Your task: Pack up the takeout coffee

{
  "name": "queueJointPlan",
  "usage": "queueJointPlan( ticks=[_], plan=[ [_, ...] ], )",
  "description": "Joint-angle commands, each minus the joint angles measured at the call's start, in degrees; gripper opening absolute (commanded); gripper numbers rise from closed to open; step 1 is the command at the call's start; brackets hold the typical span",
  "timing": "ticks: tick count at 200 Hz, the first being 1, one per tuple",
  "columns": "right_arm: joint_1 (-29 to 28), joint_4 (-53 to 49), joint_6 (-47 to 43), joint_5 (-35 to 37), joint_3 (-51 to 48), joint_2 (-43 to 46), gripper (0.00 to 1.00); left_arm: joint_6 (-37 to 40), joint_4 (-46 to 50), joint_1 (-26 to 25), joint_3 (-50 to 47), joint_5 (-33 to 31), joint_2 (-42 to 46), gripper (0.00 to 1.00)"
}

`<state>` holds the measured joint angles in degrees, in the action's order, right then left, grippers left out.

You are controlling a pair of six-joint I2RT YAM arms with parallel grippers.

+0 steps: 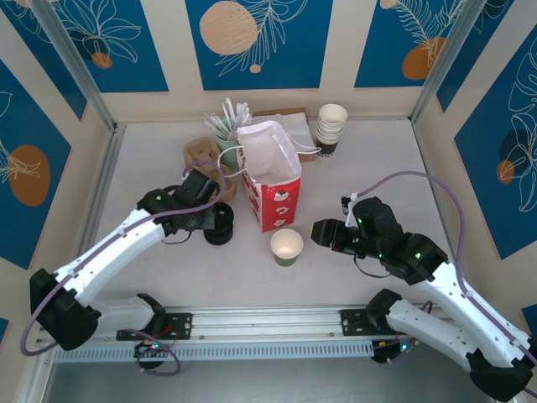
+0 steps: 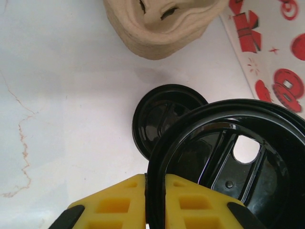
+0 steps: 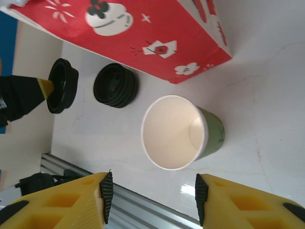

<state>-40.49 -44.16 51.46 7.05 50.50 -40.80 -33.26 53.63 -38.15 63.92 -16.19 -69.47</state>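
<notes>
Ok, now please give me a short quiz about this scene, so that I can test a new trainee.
1. True or false: the left gripper is shut on a black lid.
2. What stands in front of the open right gripper? A) a stack of white cups B) a lidless green cup C) a metal spoon
3. Fill in the word: the stack of lids lies next to the red paper ____.

Key: 1 true; 2 B; 3 bag.
</notes>
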Motion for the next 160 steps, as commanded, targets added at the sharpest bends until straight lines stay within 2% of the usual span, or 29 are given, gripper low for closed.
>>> queueJointPlan(
  ticks=[1,35,90,126,160],
  plan=[
    [-1.2,1.3,1.3,-2.1,2.5,-1.0,0.51,-2.1,6.2,-2.9,2.5,-1.5,2.5,0.13],
    [-3.8,2.4,1.9,-1.8,4.5,-3.3,0.51,-5.5,9.6,-8.6,5.9,-3.1,3.2,0.12],
    [-8.1,4.9,2.1,-0.8,7.0,-6.3,0.51,-8.6,6.2,-19.3,9.7,-3.4,-1.1,0.12],
    [-9.1,3.9,1.2,-0.4,7.4,-7.5,0.57,-7.7,1.8,-21.7,9.9,-2.0,-3.9,0.12],
    [-9.2,2.5,1.4,0.2,7.0,-8.5,0.58,-7.5,-1.2,-23.8,10.6,-1.0,-5.6,0.12]
  ],
)
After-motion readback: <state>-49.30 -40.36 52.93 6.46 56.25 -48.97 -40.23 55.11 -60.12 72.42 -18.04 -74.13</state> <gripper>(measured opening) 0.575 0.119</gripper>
